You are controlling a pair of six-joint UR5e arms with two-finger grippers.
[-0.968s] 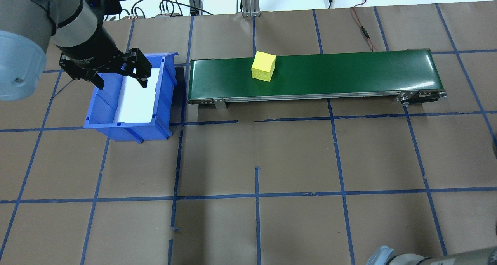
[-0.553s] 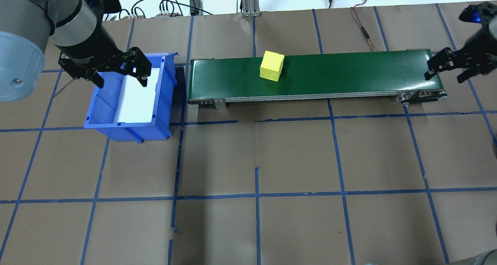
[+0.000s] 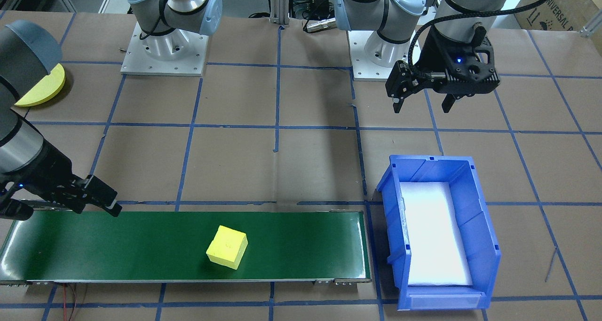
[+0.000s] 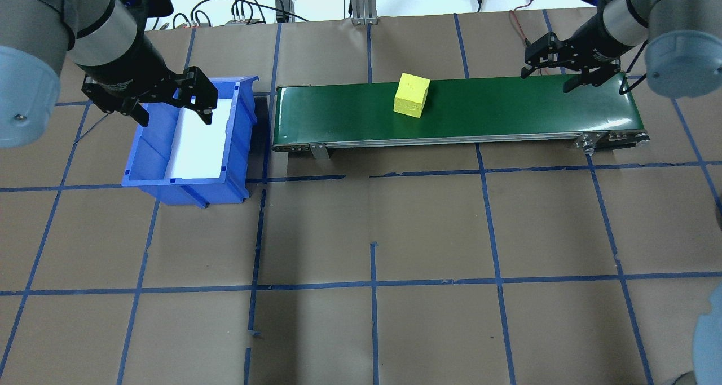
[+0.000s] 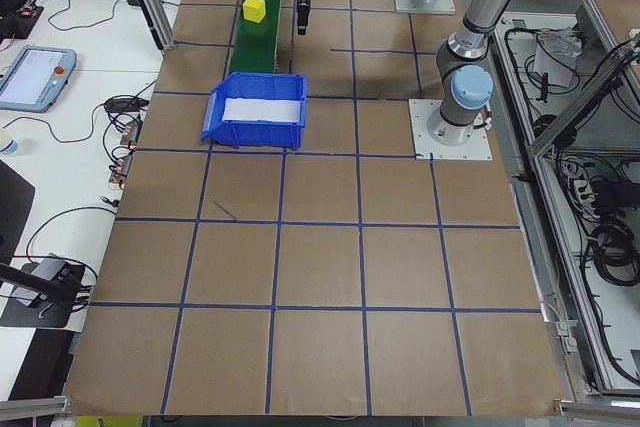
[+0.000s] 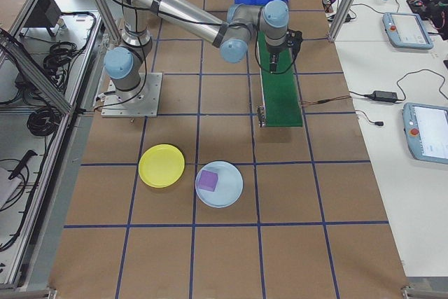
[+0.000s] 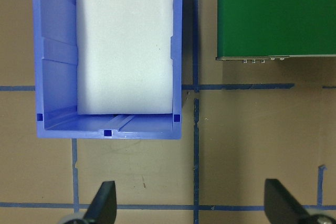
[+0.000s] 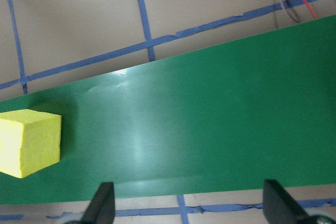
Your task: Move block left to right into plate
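A yellow block (image 4: 412, 94) (image 3: 227, 247) rides the green conveyor belt (image 4: 507, 106) a little left of its middle in the overhead view. My right gripper (image 4: 548, 79) (image 3: 63, 210) hangs open over the belt's right end, well apart from the block (image 8: 29, 142), which shows at the left edge of the right wrist view. My left gripper (image 4: 174, 116) (image 3: 421, 108) is open and empty by the blue bin (image 4: 186, 182). A yellow plate (image 6: 162, 166) and a light blue plate (image 6: 219, 201) lie on the table beyond the belt's right end.
The blue bin (image 3: 432, 160) (image 7: 107, 132) with white padding stands off the belt's left end. A purple block (image 6: 208, 180) rests in the light blue plate. Cables run along the table's far edge (image 4: 524, 30). Brown paper with blue tape lines covers the table.
The yellow block has travelled right along the belt. My right arm came in from the right and now holds its gripper over the belt's right end. The left gripper barely moved.
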